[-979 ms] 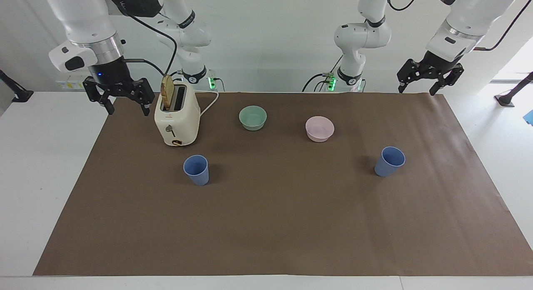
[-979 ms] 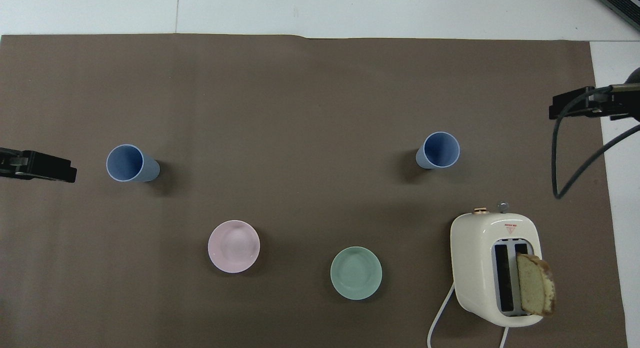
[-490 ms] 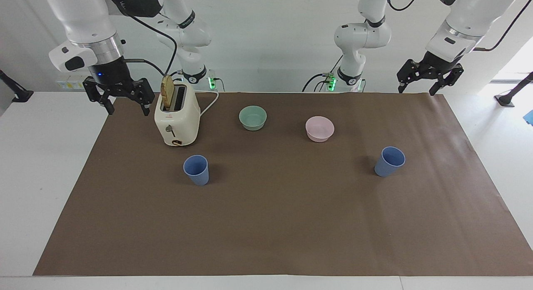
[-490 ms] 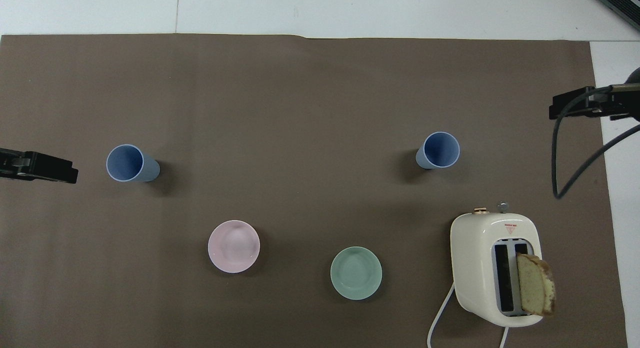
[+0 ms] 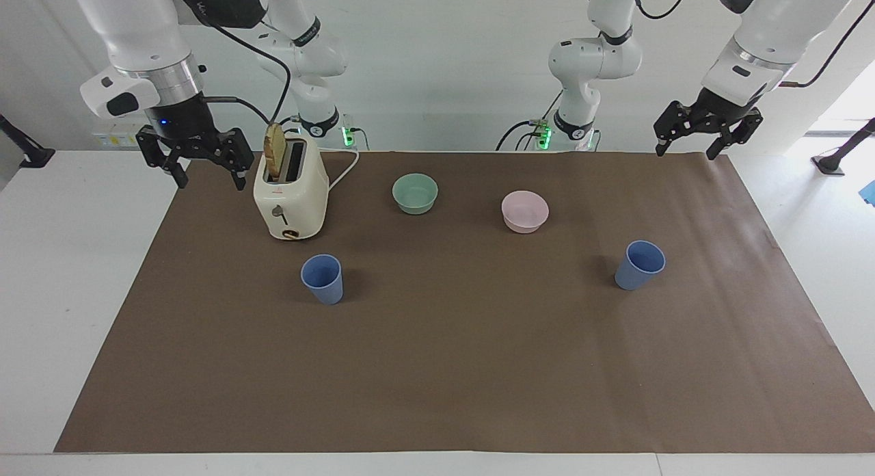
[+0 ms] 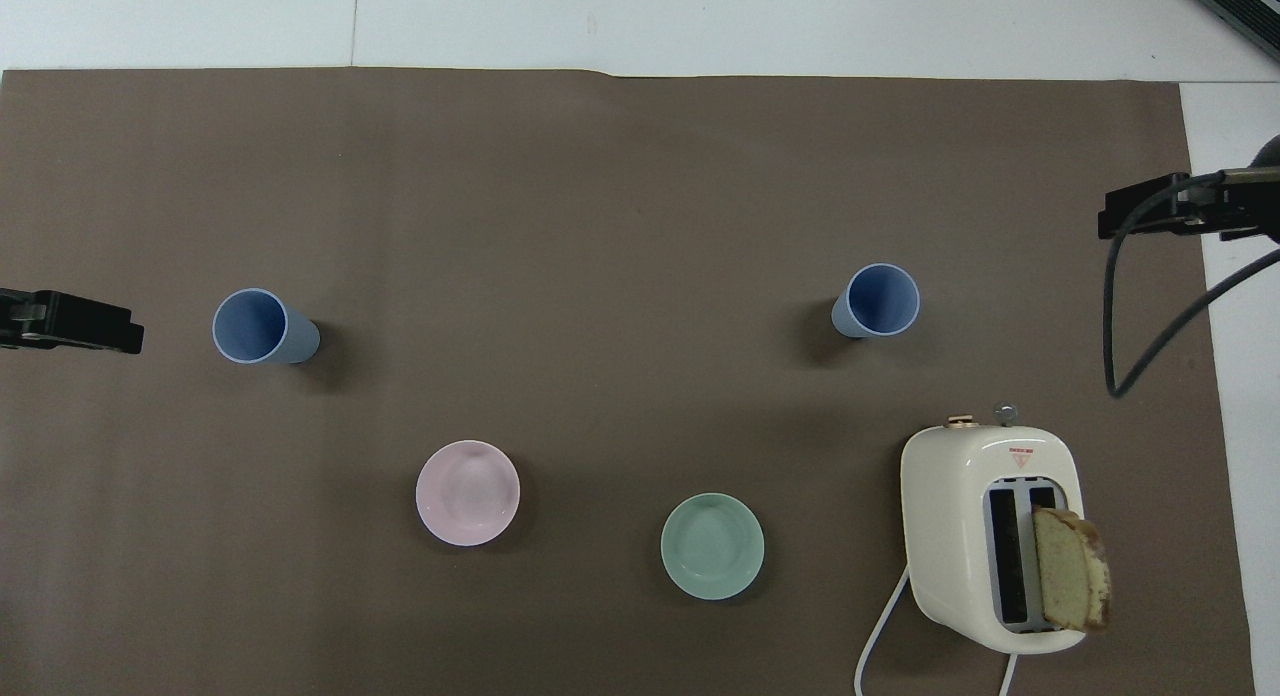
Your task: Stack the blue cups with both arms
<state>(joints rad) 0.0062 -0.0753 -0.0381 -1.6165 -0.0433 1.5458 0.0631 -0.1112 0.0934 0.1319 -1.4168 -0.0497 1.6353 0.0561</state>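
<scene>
Two blue cups stand upright and apart on the brown mat. One blue cup (image 5: 322, 279) (image 6: 877, 301) is toward the right arm's end, just farther from the robots than the toaster. The other blue cup (image 5: 640, 265) (image 6: 262, 327) is toward the left arm's end. My right gripper (image 5: 210, 182) (image 6: 1150, 208) hangs open and empty over the mat's edge beside the toaster. My left gripper (image 5: 685, 152) (image 6: 90, 326) hangs open and empty over the mat's edge at the left arm's end. Neither gripper touches a cup.
A cream toaster (image 5: 290, 192) (image 6: 990, 536) holding a slice of bread (image 5: 275, 153) stands near the right gripper. A green bowl (image 5: 415, 193) (image 6: 712, 546) and a pink bowl (image 5: 525, 211) (image 6: 467, 492) sit nearer to the robots than the cups.
My left gripper has barely moved. The right gripper, cups and bowls have not moved.
</scene>
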